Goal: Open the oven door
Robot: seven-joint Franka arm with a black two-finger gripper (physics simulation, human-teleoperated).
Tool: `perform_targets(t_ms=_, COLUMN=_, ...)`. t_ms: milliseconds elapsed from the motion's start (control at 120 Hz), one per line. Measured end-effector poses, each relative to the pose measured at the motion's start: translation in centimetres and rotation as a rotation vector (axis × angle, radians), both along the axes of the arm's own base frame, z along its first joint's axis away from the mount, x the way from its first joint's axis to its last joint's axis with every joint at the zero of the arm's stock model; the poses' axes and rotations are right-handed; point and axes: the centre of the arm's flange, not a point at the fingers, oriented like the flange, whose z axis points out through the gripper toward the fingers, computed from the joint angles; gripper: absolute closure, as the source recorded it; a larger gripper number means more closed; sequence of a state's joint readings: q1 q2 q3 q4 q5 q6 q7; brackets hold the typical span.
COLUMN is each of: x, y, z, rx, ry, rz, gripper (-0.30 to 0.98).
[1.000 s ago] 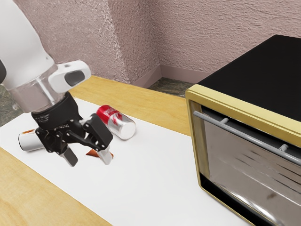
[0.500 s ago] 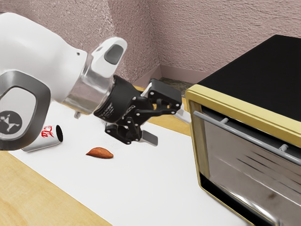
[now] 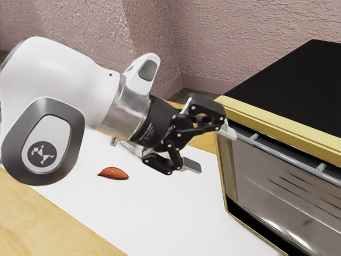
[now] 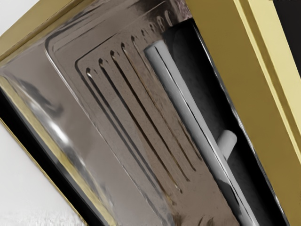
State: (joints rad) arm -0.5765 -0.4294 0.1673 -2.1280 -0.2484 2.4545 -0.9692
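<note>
A wooden table bears a white sheet and, at the exterior view's right, the oven. The oven door sits closed in its yellow frame, a grey handle bar running along its upper part. The black gripper is beside the oven's near upper corner, fingers spread well apart, grasping nothing; whether the upper one touches frame or bar, I can't quite tell. Smallest, a brown, pointed thing lies on the sheet.
</note>
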Motion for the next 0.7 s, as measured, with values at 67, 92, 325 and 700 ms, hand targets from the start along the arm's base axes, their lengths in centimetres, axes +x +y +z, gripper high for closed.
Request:
perform_targets(t_ms=67, x=0.4, y=0.0, z=-0.3, rx=-0.039, ry=0.026, rz=0.04, gripper=0.0)
perform_targets(t_ms=92, x=0.6, y=0.0, z=-0.5, rx=-0.049, ry=0.036, rz=0.054, gripper=0.0)
perform_targets(t_ms=325, x=2.4, y=-0.7, z=-2.6, rx=-0.086, ry=0.1, rz=0.149, gripper=0.0)
perform_targets(t_ms=700, x=3.6, y=-1.0, z=-3.4, rx=-0.138, ry=0.111, rz=0.24, gripper=0.0)
